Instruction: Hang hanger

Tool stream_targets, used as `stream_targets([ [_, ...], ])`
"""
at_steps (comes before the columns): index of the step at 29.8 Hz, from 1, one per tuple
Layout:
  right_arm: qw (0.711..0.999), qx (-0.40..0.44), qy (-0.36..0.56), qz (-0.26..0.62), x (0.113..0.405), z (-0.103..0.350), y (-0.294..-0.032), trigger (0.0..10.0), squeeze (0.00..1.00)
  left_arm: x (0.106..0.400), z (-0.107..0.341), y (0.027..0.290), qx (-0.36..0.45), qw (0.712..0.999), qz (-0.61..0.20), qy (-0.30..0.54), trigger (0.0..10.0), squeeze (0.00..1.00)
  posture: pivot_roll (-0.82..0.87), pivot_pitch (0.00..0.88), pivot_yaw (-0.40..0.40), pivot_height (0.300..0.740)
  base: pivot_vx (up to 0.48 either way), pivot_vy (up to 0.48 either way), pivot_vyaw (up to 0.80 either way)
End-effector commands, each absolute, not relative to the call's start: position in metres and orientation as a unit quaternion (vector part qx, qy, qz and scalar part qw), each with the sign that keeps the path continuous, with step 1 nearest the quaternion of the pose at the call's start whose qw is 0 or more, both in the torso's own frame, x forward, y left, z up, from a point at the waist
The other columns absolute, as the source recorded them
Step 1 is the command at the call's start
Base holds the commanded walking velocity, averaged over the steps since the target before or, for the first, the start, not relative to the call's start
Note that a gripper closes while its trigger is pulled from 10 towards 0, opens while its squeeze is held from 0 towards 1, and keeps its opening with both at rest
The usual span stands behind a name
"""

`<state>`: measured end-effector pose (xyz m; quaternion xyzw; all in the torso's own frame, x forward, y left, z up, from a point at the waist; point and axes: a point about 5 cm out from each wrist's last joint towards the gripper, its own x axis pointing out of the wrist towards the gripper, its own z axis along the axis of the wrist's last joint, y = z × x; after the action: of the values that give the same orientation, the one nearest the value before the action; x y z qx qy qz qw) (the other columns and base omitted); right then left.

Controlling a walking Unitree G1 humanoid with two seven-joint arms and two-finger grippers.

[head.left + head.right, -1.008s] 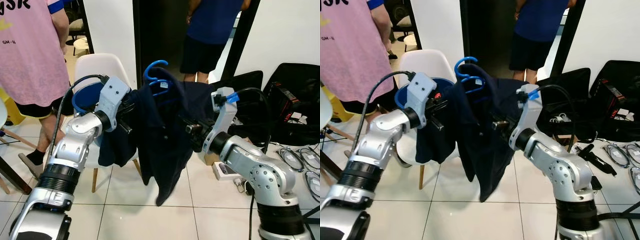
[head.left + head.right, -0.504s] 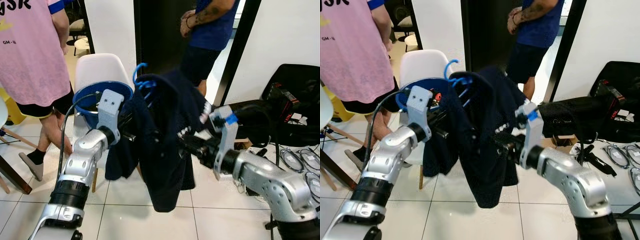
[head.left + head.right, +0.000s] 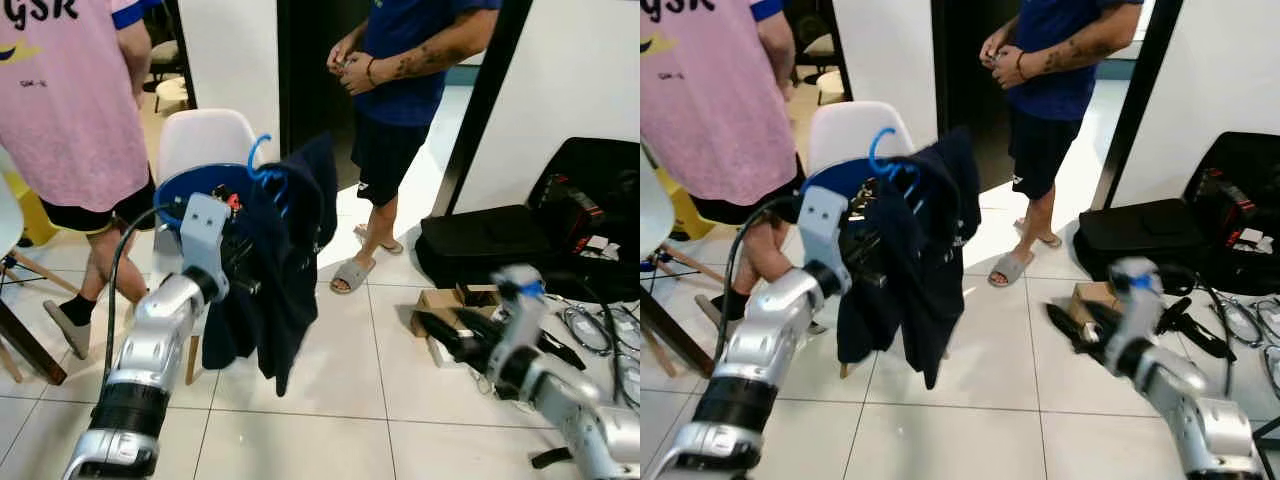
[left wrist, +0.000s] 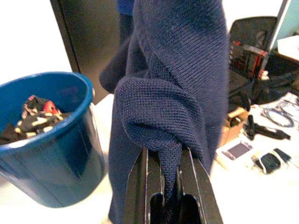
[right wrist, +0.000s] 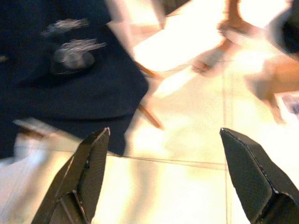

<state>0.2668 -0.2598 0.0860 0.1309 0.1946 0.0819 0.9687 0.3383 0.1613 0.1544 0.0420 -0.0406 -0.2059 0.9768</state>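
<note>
A person in a pink T-shirt (image 3: 70, 110) is standing to the left of the white chair (image 3: 205, 140), and a second person in a dark blue shirt and shorts (image 3: 405, 90) is standing in the dark doorway to the right of the chair, hands held together at chest height and feet in grey slippers on the tiled floor (image 3: 350, 400). A black bag (image 3: 495, 240) is lying on the floor well to the right of the chair, with cables and small boxes scattered near it. A blue bucket (image 4: 51, 140) holding crumpled cloth is sitting on the chair seat. A dark navy knit garment (image 3: 285, 270) is hanging just in front of the chair and bucket, draped over a blue hanger (image 3: 265, 172) whose hook is sticking up just above the bucket rim. The left hand (image 4: 170, 186) is raised in front of the chair, its two black fingers (image 4: 140, 186) clamping a fold of the navy garment between them, so the garment and hanger are being held up by this hand alone. The right hand (image 5: 168, 177) is hanging low, well to the right of the chair and apart from the garment, its fingers (image 5: 86, 172) spread wide with nothing between them, pointing over the floor tiles toward the garment's lower edge.
</note>
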Motion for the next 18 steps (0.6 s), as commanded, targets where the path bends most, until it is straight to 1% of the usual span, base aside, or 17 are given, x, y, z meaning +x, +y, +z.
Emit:
stream_targets([
  [1, 0.967, 0.143, 0.211, 0.019, 0.258, 0.063, -0.269, 10.0, 0.00, 0.332, 0.158, 0.159, 0.046, 0.970, -0.229, -0.070, 10.0, 0.00, -0.06, 0.021, -0.029, 0.740, 0.000, 0.000, 0.00],
  [3, 0.959, 0.164, 0.229, -0.018, 0.241, 0.036, -0.270, 10.0, 0.00, 0.320, 0.139, 0.162, 0.047, 0.969, -0.240, -0.048, 10.0, 0.00, -0.05, 0.019, -0.032, 0.740, 0.000, 0.000, 0.00],
  [5, 0.959, 0.164, 0.229, -0.018, 0.241, 0.036, -0.270, 10.0, 0.00, 0.320, 0.139, 0.162, 0.047, 0.969, -0.240, -0.048, 10.0, 0.00, -0.05, 0.019, -0.032, 0.740, 0.000, 0.000, 0.00],
  [6, 0.956, 0.181, 0.229, -0.022, 0.234, 0.028, -0.267, 10.0, 0.00, 0.314, 0.129, 0.167, 0.038, 0.972, -0.230, -0.032, 10.0, 0.00, -0.04, 0.019, -0.034, 0.740, 0.000, 0.000, 0.00],
  [8, 0.950, 0.223, 0.216, -0.021, 0.225, 0.019, -0.261, 10.0, 0.00, 0.304, 0.107, 0.176, 0.018, 0.980, -0.199, 0.001, 10.0, 0.00, -0.04, 0.019, -0.034, 0.740, 0.000, 0.000, -0.80],
  [9, 0.950, 0.229, 0.212, -0.018, 0.222, 0.016, -0.258, 10.0, 0.00, 0.297, 0.094, 0.178, 0.002, 0.983, -0.182, 0.021, 10.0, 0.00, -0.04, 0.019, -0.033, 0.740, 0.000, 0.000, 0.00],
  [10, 0.950, 0.229, 0.212, -0.018, 0.222, 0.016, -0.258, 10.0, 0.00, 0.297, 0.094, 0.178, 0.002, 0.983, -0.182, 0.021, 10.0, 0.00, -0.04, 0.019, -0.033, 0.740, 0.000, 0.000, 0.00],
  [12, 0.952, 0.224, 0.207, -0.017, 0.220, 0.007, -0.254, 10.0, 0.00, 0.287, 0.076, 0.178, -0.018, 0.986, -0.159, 0.047, 10.0, 0.00, -0.04, 0.019, -0.032, 0.740, 0.000, 0.000, 0.00],
  [13, 0.952, 0.224, 0.207, -0.017, 0.220, 0.007, -0.254, 10.0, 0.00, 0.287, 0.076, 0.178, -0.018, 0.986, -0.159, 0.047, 10.0, 0.00, -0.04, 0.019, -0.032, 0.740, 0.000, 0.000, 0.00],
  [14, 0.952, 0.224, 0.210, -0.013, 0.217, 0.002, -0.250, 10.0, 0.00, 0.280, 0.064, 0.178, -0.033, 0.987, -0.145, 0.065, 10.0, 0.00, -0.04, 0.018, -0.031, 0.740, 0.000, 0.000, 0.00],
  [15, 0.952, 0.225, 0.207, -0.006, 0.214, -0.003, -0.245, 10.0, 0.00, 0.268, 0.046, 0.178, -0.044, 0.986, -0.133, 0.091, 10.0, 0.00, -0.04, 0.023, -0.032, 0.740, 0.000, 0.000, -0.80],
  [18, 0.953, 0.227, 0.202, -0.002, 0.214, -0.003, -0.243, 10.0, 0.00, 0.265, 0.040, 0.178, -0.045, 0.985, -0.131, 0.099, 10.0, 0.00, -0.04, 0.023, -0.032, 0.740, 0.000, 0.000, -0.80],
])
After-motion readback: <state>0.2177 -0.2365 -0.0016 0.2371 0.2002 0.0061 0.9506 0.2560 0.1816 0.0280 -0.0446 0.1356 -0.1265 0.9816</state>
